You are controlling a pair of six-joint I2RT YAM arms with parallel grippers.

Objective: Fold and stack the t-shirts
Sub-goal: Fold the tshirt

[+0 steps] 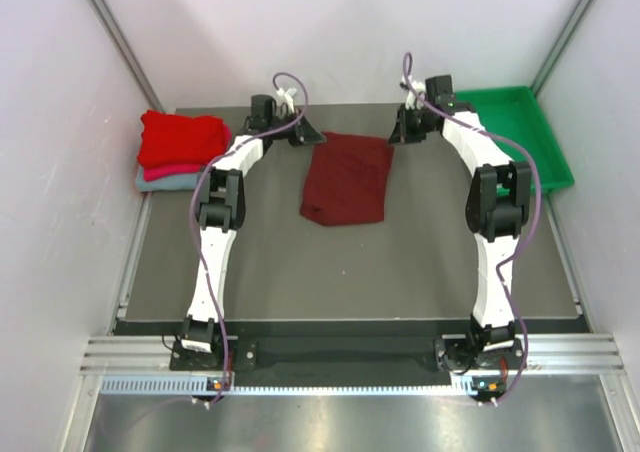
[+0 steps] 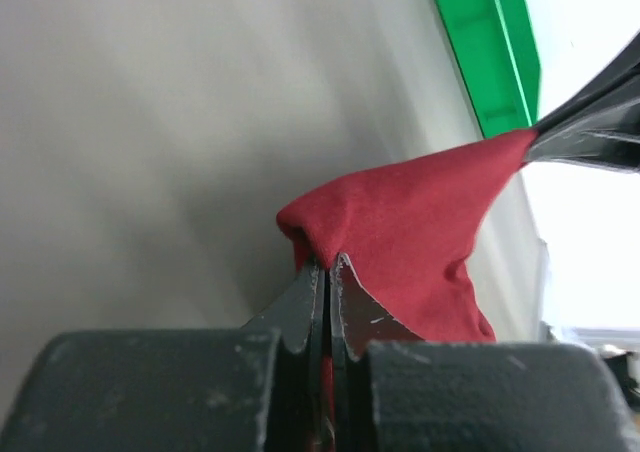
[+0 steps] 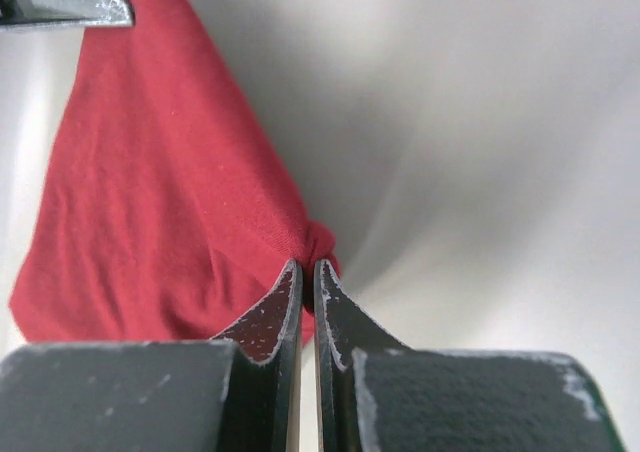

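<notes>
We find the dark maroon t-shirt [image 1: 347, 179] lying on the far half of the bench [image 1: 400, 262], roughly midway between left and right. From above it reads as a rough rectangle, longer from near to far than across. Our left claw [image 2: 328, 265] is pressed together on the shirt's far left corner, and the cloth bunches into a small peak right at the tips. Our right claw [image 3: 308, 268] pinches the far right corner the same way, a knot of fabric caught between its closed jaws. Both corners are drawn up a little, with the far edge running between the two claws, and the rest of the shirt falls toward the near side and lies on the bench.

In the far left corner sits a folded stack, well apart from the maroon one: a bright red shirt [image 1: 182, 137] on top, a pink shirt [image 1: 168, 172] under it and a grey-blue shirt [image 1: 165, 183] at the bottom. A green tray [image 1: 520, 137] sits at the far right, just beyond our right arm.
</notes>
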